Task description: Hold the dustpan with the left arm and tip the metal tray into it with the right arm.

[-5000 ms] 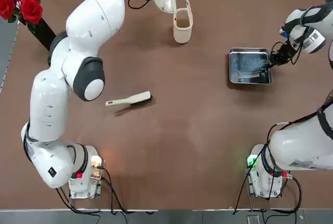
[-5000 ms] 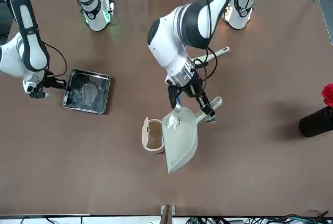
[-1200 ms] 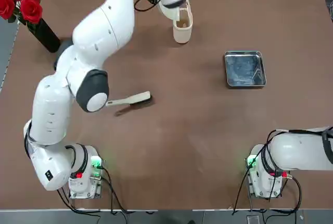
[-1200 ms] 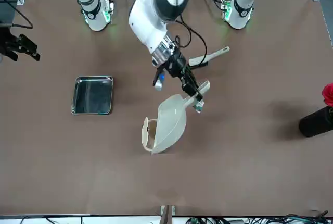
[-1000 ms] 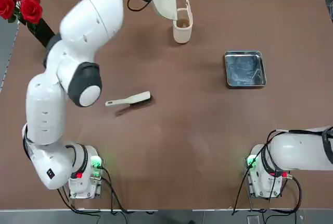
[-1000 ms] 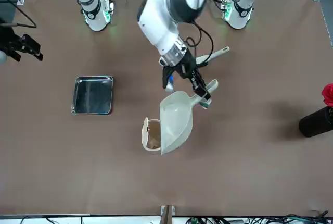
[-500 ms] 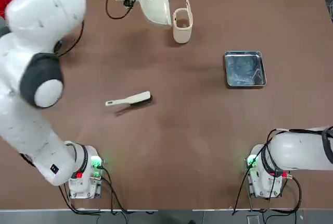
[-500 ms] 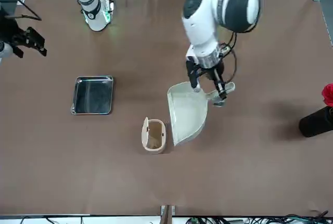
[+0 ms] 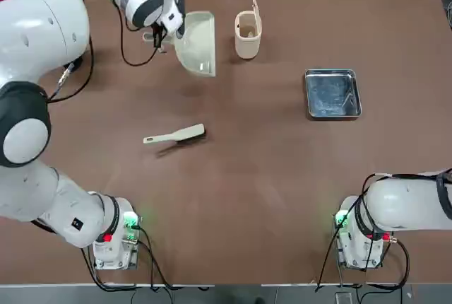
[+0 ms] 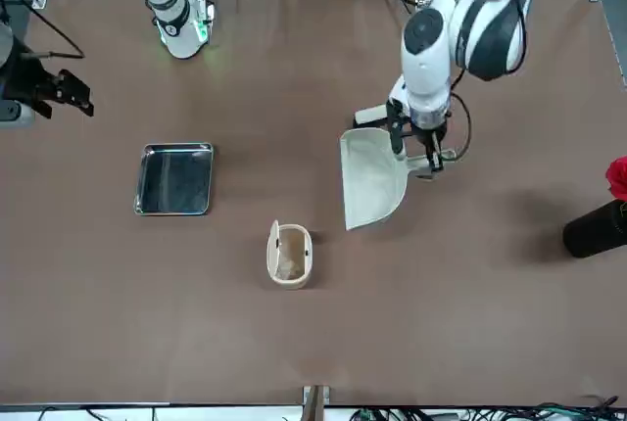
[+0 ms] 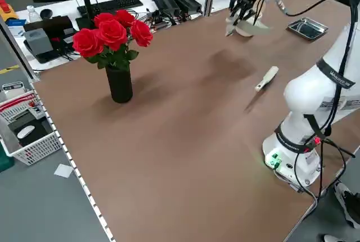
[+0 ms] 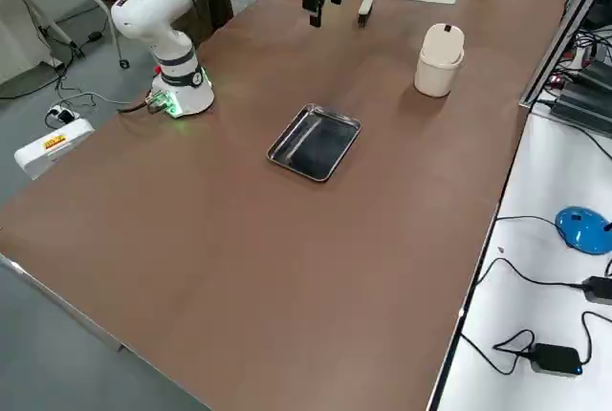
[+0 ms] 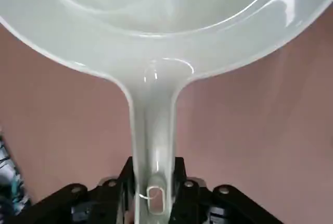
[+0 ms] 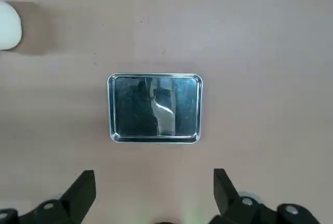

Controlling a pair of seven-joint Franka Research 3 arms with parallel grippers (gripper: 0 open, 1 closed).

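The dustpan has been swung away from the cream bin by the left pincer, which is clamped on its handle. The metal tray lies flat on the table, below the raised, open right pincer.

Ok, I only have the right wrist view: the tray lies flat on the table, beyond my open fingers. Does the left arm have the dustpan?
Observer: Yes, the left gripper is shut on the handle of the dustpan.
Operator: Where is it from the tray?
Observer: Well apart. The metal tray lies on the robot's right side, and the dustpan is left of the cream bin.
Operator: Anything in the scoop?
Observer: It looks empty in the left wrist view.
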